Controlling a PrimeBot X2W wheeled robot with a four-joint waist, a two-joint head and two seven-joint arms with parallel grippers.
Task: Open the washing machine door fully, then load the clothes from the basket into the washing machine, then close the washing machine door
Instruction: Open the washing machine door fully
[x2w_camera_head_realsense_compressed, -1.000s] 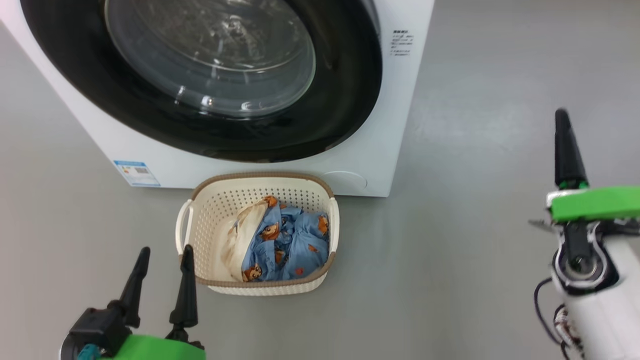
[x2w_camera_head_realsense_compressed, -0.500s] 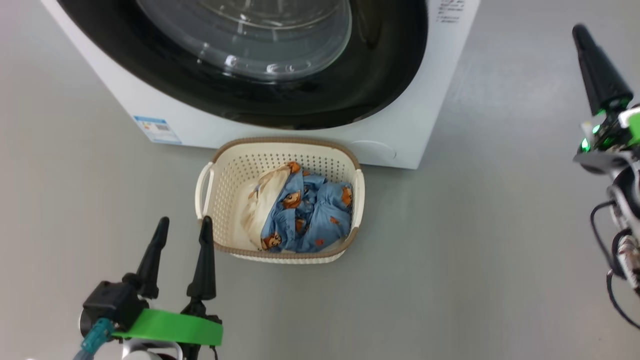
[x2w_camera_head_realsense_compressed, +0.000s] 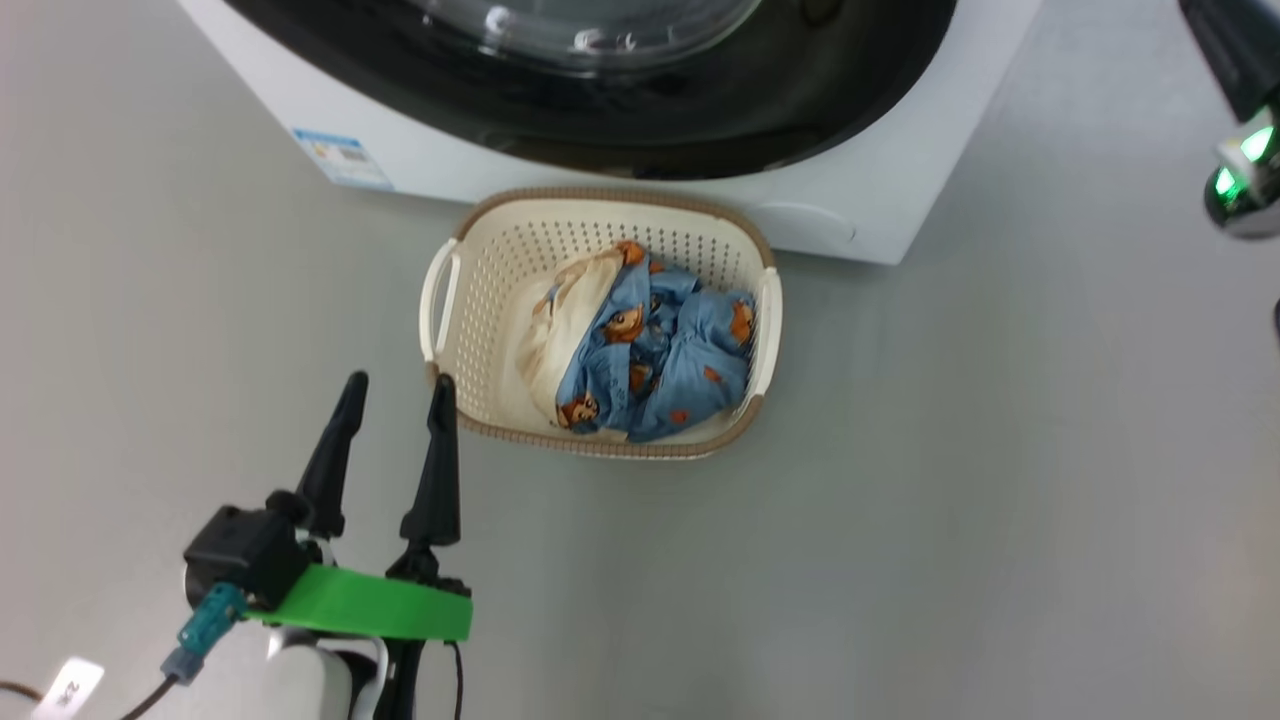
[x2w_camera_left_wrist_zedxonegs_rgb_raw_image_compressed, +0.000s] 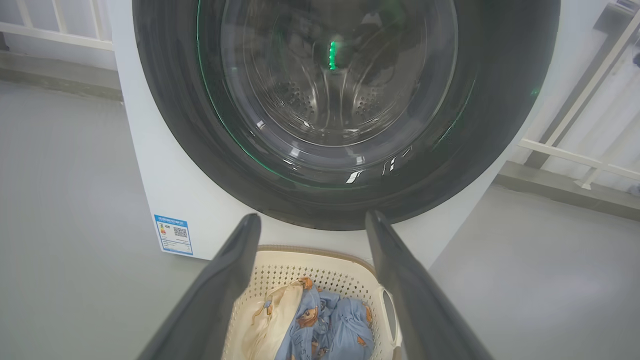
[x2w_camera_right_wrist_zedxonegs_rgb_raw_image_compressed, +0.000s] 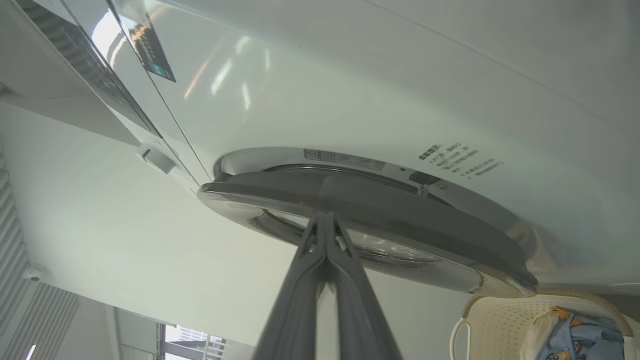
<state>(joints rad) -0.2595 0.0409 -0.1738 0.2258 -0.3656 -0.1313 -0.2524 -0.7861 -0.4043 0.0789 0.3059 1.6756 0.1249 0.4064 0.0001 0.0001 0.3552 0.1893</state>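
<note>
Right wrist view: the right tool (x2w_camera_right_wrist_zedxonegs_rgb_raw_image_compressed: 325, 216), clenched, perhaps touches the washing machine door (x2w_camera_right_wrist_zedxonegs_rgb_raw_image_compressed: 400, 207); left tool (x2w_camera_head_realsense_compressed: 400, 380) hangs released near the basket (x2w_camera_head_realsense_compressed: 480, 300).

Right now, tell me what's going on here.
The robot is at the start of a laundry job. Its right gripper, shut, points its fingertips at the rim of the washing machine door, which is not swung open yet; contact is hard to judge. The left gripper hangs open and empty above the floor beside the basket. The clothes lie bundled in the basket, which sits right in front of the washing machine.
</note>
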